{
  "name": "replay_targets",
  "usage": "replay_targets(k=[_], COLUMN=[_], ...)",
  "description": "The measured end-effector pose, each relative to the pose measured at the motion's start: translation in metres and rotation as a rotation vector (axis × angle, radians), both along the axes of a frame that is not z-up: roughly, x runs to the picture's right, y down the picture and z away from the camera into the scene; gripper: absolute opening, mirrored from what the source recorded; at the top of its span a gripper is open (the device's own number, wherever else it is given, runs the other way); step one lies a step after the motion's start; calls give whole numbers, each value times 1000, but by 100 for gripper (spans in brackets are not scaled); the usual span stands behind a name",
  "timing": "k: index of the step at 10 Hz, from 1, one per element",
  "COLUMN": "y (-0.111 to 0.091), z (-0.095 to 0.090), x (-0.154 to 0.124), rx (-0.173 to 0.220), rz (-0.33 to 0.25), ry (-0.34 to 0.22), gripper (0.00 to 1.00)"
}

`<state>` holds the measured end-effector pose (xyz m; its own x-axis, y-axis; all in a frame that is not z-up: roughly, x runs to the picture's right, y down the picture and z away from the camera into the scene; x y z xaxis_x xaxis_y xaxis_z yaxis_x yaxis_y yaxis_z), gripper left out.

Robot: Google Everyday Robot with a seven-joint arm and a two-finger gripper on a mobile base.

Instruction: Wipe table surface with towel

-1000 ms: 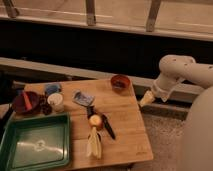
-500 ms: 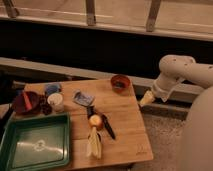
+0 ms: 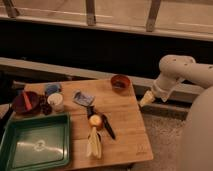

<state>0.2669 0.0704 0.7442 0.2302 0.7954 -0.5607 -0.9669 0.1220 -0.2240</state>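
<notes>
Green tray [image 3: 35, 161]: we find it on the near left corner of the table
Pale yellow elongated thing [image 3: 93, 145]: lies just right of the tray by the front edge, with an orange rounded item [image 3: 96, 121] and a dark tool [image 3: 108, 128] just behind it
Table surface [image 3: 127, 117]: wooden planks, bare mainly on the right half
Towel [image 3: 83, 98]: lies on the boards at mid-depth, just right of the white cup [image 3: 55, 101]; nothing is touching it
Gripper [image 3: 146, 99]: hangs off the table's right edge, pointing down and left, well apart from the towel; we record the fingers as spread, with nothing between them
Brown bowl [image 3: 120, 82]: stands at the far edge, between towel and gripper
Progress: we judge the task not yet begun; the towel is not picked up and no wiping shows
Outstanding: reach across to the towel, grip it, then stroke the boards around the clutter
</notes>
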Motion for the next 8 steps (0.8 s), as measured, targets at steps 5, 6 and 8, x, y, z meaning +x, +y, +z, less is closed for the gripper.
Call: replay_targets(k=[5,6,8], y=[-30,-40,-62], z=[-5,-4,3], x=[-8,-22,-64], rx=[102,139,219], rz=[-65,-95,-167], ry=[18,11,-15], gripper=[78,78,78])
